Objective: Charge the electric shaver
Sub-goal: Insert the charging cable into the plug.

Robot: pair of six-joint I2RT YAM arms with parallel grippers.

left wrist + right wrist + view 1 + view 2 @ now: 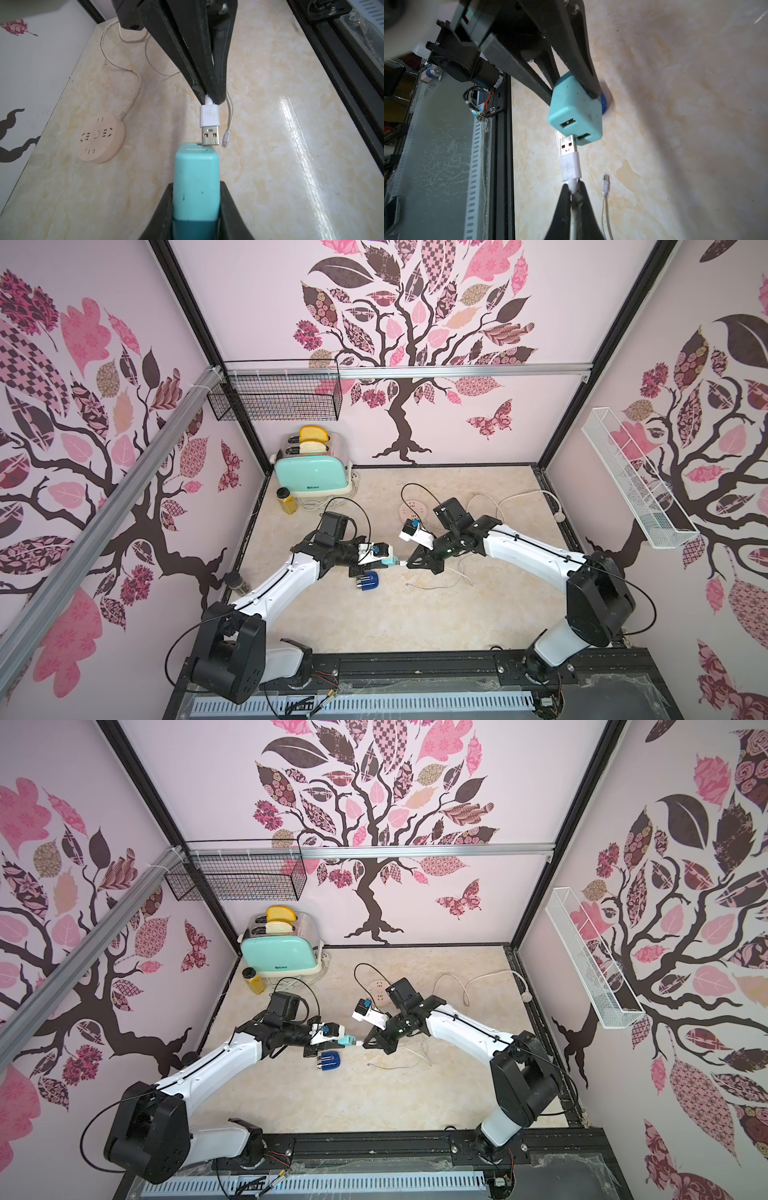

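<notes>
Hiding most of the shaver in the right wrist view, the adapter leaves only a glossy blue sliver showing behind it. In both top views the shaver lies on the counter near the middle of the frame, just below the left hand. Its upper edge is tucked under the black fingers. The body is rounded and dark blue, and the silver head points toward the frame's left, its foil strips too small to make out.

The left hand pinches the adapter, a smooth teal block with rounded corners and dark specks. Its rear is cut off by the frame edge. Two rectangular slots sit in its end face.

The right hand is pressed together on the thin white cable just behind the plug. The plug has a glossy white shell and a bare metal tongue. The tongue sits at the slotted face, in neither slot, and I cannot tell whether it touches. The cable's small connector lies loose on the shiny cream marbled counter.

The hub is a matte pale-pink disc. In the top views it is mostly in view beside the right arm.
</notes>
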